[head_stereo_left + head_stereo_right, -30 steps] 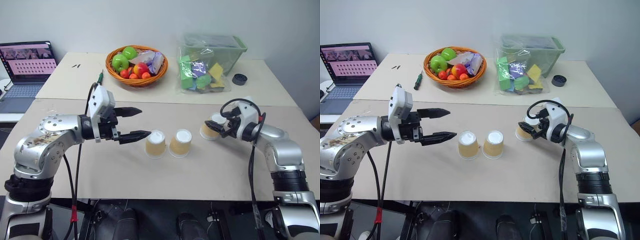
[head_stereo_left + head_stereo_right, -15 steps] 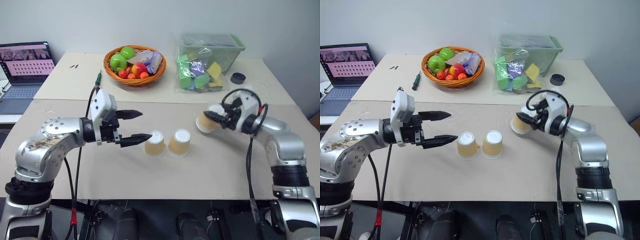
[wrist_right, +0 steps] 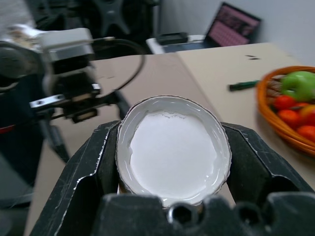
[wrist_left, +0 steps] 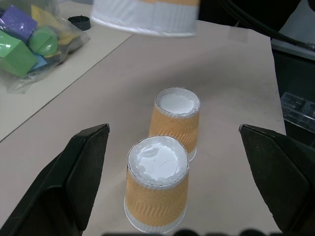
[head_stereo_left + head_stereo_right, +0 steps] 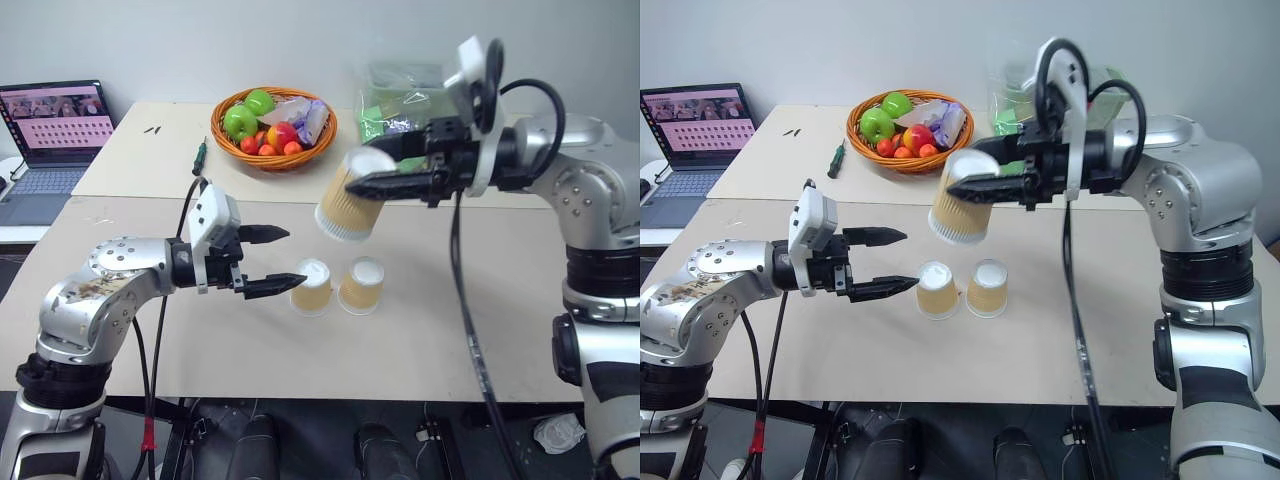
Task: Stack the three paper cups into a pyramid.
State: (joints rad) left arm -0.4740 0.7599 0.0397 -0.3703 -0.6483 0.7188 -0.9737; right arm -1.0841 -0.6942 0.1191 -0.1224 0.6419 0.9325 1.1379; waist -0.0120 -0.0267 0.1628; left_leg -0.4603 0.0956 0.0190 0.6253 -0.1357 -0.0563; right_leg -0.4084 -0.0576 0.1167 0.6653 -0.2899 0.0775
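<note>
My right claw (image 5: 365, 188) is clenched on the third cup (image 5: 346, 207) and has lifted it off the bench (image 5: 470, 330), swinging it up over the two base cups (image 5: 311, 286) (image 5: 361, 284), which stand upside down and close together; the top tier is now ready to place. My left claw (image 5: 290, 259) hangs released just beside the left-hand base cup, touching nothing.

Cups (image 4: 157, 194) are matt ribbed paper with smooth white bases. Surface (image 5: 450, 330) is matt and smooth. Basket (image 5: 272, 160) is woven wicker. Right gripper (image 5: 975, 187) is matt black plastic.
</note>
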